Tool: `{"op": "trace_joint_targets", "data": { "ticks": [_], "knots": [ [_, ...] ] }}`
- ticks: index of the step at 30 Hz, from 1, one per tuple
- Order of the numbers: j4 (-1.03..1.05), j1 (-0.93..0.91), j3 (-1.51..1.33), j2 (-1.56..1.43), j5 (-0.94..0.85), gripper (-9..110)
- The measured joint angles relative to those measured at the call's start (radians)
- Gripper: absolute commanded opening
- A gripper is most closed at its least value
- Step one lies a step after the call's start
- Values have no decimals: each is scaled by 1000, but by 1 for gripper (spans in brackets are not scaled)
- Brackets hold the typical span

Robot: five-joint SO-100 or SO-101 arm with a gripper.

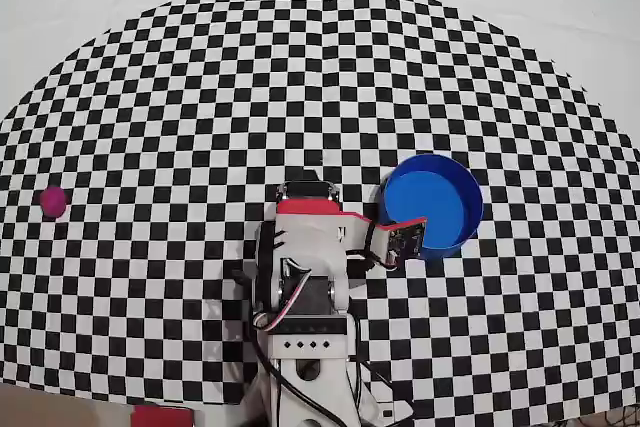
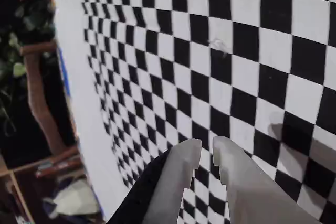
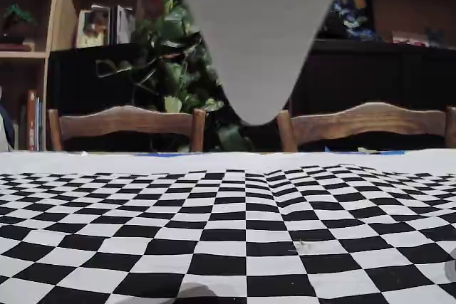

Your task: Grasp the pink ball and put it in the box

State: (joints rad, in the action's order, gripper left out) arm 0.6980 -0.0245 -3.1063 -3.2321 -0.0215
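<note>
1. One pink ball (image 1: 52, 201) lies on the checkered cloth (image 1: 200, 97) at the far left of the overhead view, alone and well apart from everything else.
2. One box (image 1: 445, 209), a round blue tub, sits right of centre in that view; nothing shows inside it.
3. One arm (image 1: 305, 277) stands at the near edge, between ball and box, with a small circuit board (image 1: 405, 239) overlapping the box's near-left rim.
4. In the wrist view the gripper (image 2: 207, 149) hangs over bare squares, its two pale fingers (image 2: 181, 163) close together with only a narrow gap, holding nothing.
5. The fixed view shows two wooden chairs (image 3: 128, 122), a leafy plant (image 3: 171, 69) and shelves (image 3: 85, 12) beyond the counter's far edge; a grey shape (image 3: 256, 33) blocks its top centre.
</note>
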Motion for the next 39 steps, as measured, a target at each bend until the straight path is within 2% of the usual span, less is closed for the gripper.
{"op": "trace_joint_targets", "data": {
  "ticks": [17, 23, 29, 39],
  "knots": [
    [-509, -3, 0, 91, -6, 0],
    [-609, -11, 0, 91, -135, 0],
    [-612, -11, 0, 91, -374, 0],
    [-597, 15, 0, 91, -1123, 0]
  ]
}}
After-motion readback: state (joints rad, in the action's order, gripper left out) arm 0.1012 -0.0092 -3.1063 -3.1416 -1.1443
